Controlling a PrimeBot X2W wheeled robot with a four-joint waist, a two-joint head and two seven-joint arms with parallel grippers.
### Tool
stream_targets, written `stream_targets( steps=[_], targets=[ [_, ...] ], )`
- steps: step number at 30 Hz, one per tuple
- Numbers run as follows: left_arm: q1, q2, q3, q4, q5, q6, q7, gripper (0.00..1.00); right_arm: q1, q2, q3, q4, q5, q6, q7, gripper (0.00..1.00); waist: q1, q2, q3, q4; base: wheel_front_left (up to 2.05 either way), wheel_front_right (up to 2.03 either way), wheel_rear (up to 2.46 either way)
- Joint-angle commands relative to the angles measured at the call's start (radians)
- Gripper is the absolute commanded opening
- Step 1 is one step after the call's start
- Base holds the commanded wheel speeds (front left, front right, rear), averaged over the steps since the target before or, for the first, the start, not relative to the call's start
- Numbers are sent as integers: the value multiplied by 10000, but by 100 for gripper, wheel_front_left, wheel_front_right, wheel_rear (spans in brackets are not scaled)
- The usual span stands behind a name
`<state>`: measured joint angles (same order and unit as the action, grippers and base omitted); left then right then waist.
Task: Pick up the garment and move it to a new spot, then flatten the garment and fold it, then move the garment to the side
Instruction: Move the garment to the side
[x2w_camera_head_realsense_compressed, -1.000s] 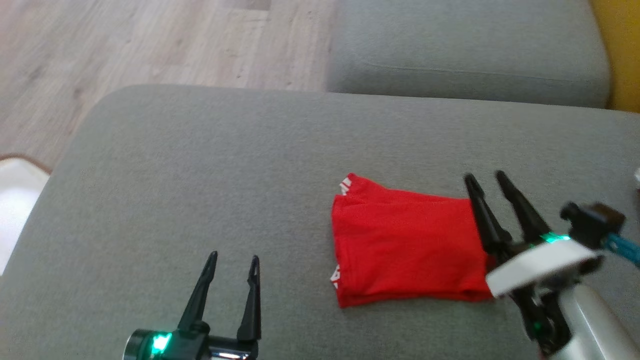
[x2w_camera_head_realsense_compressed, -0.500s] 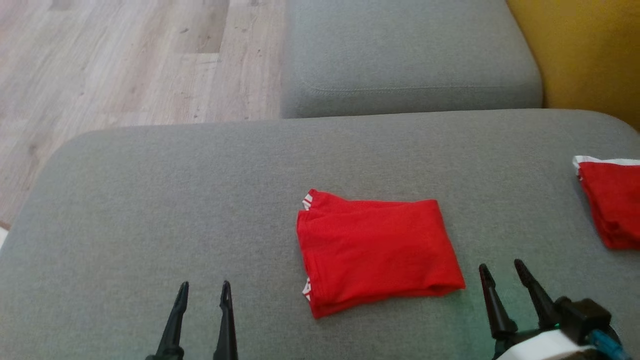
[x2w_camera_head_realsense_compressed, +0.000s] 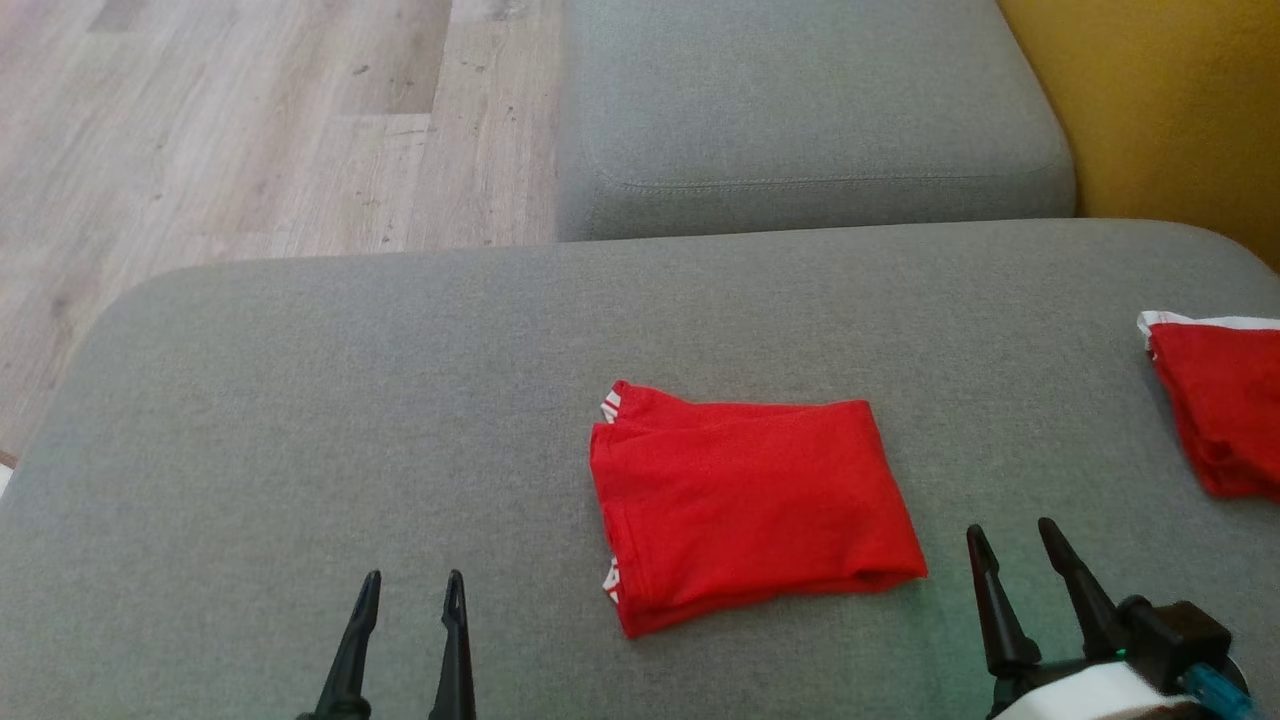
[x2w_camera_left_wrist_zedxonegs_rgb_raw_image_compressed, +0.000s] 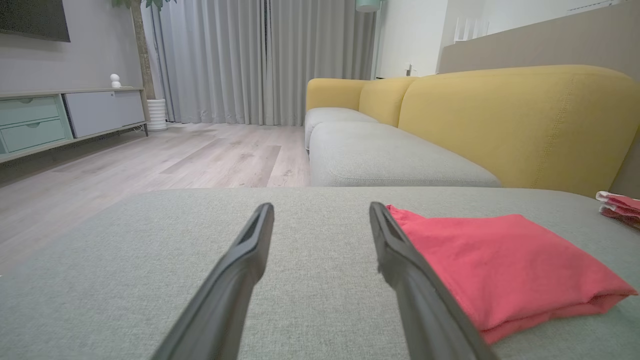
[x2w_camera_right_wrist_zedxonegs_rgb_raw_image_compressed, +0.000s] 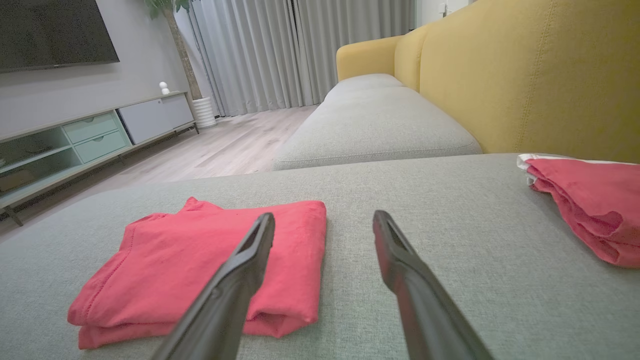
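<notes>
A red garment (x2w_camera_head_realsense_compressed: 745, 505) with white trim lies folded into a flat rectangle on the grey sofa cushion (x2w_camera_head_realsense_compressed: 350, 400), a little right of centre. My left gripper (x2w_camera_head_realsense_compressed: 412, 590) is open at the lower left, well clear of it. My right gripper (x2w_camera_head_realsense_compressed: 1012, 540) is open at the lower right, just off the garment's near right corner. In the left wrist view the garment (x2w_camera_left_wrist_zedxonegs_rgb_raw_image_compressed: 500, 260) lies to the right of my open fingers (x2w_camera_left_wrist_zedxonegs_rgb_raw_image_compressed: 250, 245). In the right wrist view the garment (x2w_camera_right_wrist_zedxonegs_rgb_raw_image_compressed: 200, 255) lies left of and under the left finger (x2w_camera_right_wrist_zedxonegs_rgb_raw_image_compressed: 250, 260).
A second red garment (x2w_camera_head_realsense_compressed: 1220, 400) with a white edge lies at the cushion's right edge, also seen as a rumpled pile (x2w_camera_right_wrist_zedxonegs_rgb_raw_image_compressed: 590, 205) in the right wrist view. Another grey seat cushion (x2w_camera_head_realsense_compressed: 800, 110) lies beyond, a yellow backrest (x2w_camera_head_realsense_compressed: 1150, 100) to the right, wooden floor (x2w_camera_head_realsense_compressed: 250, 130) to the left.
The head camera has shifted, bringing the second red garment into view. My right gripper has drawn back from the folded garment's right edge to the lower right. Both grippers stay open.
</notes>
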<state>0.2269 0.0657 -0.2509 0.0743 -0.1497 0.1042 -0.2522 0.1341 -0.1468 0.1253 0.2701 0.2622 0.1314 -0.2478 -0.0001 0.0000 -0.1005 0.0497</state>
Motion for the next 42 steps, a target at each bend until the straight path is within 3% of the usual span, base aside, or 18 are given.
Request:
stream_targets(
  steps=[1, 27, 35, 42],
  targets=[
    [-347, -134, 375, -270, 41, -11, -95, 100, -199, -104, 160, -350, -48, -7, -138, 100, 1, 0, 10, 38, 0, 0, 0],
    [-192, -153, 333, -432, 113, -76, -95, 100, -272, -149, 123, -202, -60, -7, -139, 100, 1, 0, 226, 520, 0, 0, 0],
    [-387, -154, 54, -565, 49, -26, -95, 100, -1044, -384, 205, 879, 161, -7, -59, 100, 1, 0, 799, 943, 0, 0, 0],
    [-740, -154, -345, -647, 40, 135, -95, 100, -2229, -474, 1, 1874, 341, -7, 907, 100, 1, 0, 1369, 1213, 0, 0, 0]
  ],
)
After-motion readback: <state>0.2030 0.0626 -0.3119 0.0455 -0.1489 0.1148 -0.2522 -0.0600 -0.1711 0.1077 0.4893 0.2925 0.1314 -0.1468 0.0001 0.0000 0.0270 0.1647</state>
